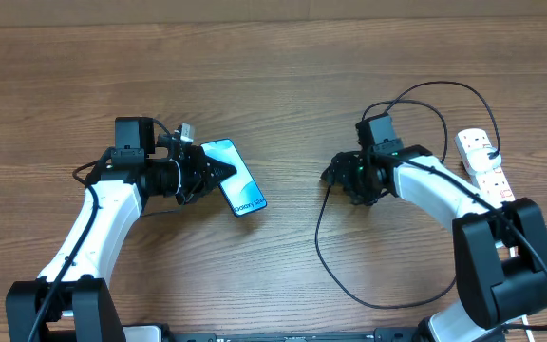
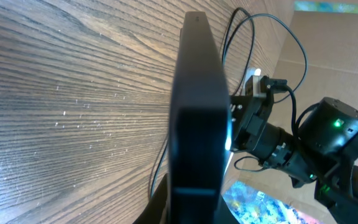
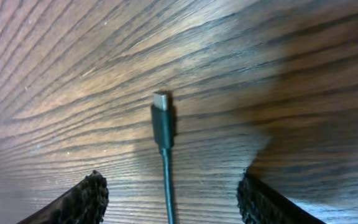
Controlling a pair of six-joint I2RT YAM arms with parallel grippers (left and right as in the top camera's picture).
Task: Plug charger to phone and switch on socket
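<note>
My left gripper (image 1: 209, 172) is shut on the phone (image 1: 235, 179), a slim handset with a light blue screen, left of the table's middle. In the left wrist view the phone (image 2: 194, 106) shows edge-on between the jaws. My right gripper (image 1: 334, 177) is open, low over the table. In the right wrist view its fingers (image 3: 169, 193) straddle the charger's black connector tip (image 3: 162, 118), which lies flat on the wood, untouched. The thin black charger cable (image 1: 317, 242) loops across the table. The white socket strip (image 1: 478, 152) lies at the right edge.
The wooden table (image 1: 283, 76) carries only these things. The charger cable (image 1: 425, 90) arcs behind the right arm towards the socket. The right arm (image 2: 316, 149) shows in the left wrist view, facing the phone.
</note>
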